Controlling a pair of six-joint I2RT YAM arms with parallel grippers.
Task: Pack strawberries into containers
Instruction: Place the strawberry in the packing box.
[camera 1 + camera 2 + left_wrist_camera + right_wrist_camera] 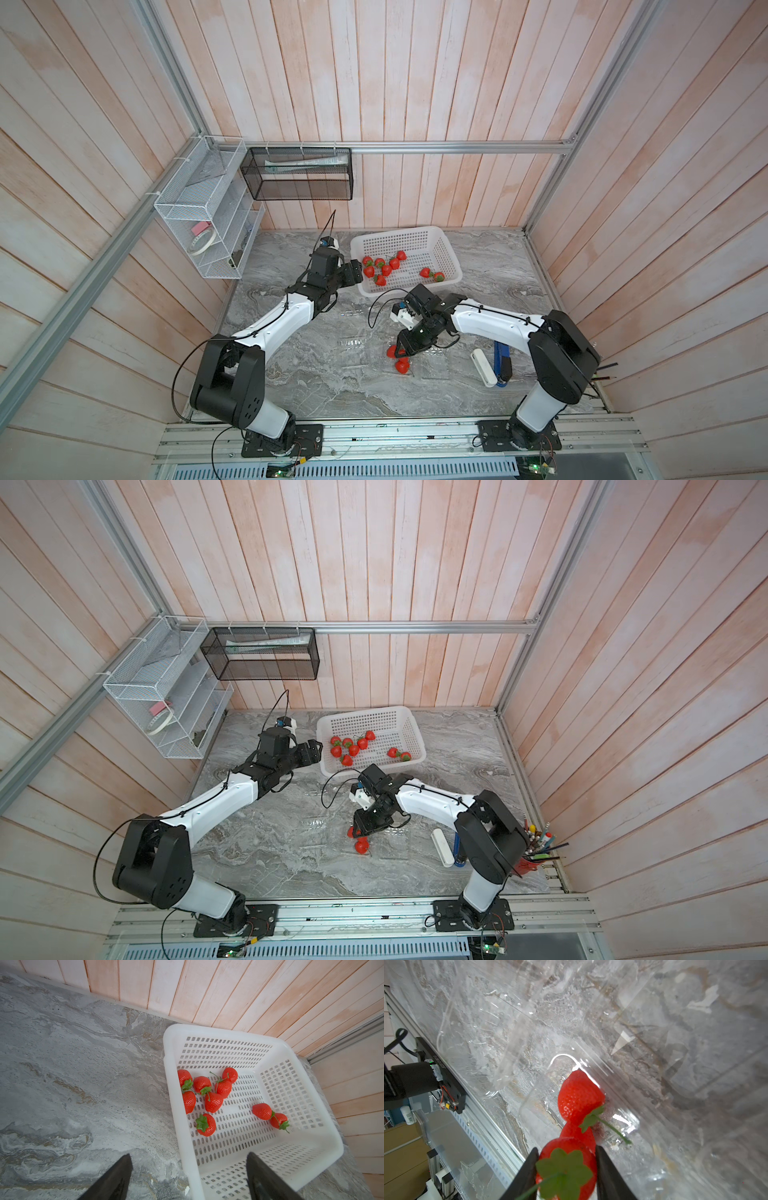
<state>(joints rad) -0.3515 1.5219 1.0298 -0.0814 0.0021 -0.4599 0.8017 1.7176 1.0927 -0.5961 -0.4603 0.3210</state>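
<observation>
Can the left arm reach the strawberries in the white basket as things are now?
Probably yes. The left gripper, fingers apart, hangs at the rim of the white basket; the basket is open on top and nothing covers the strawberries.

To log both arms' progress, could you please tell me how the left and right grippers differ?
The left gripper is open and empty; the right gripper is shut on a strawberry. The left gripper hangs at the white basket's rim; the right gripper at a clear container with two other strawberries inside. Both have black fingers.
</observation>
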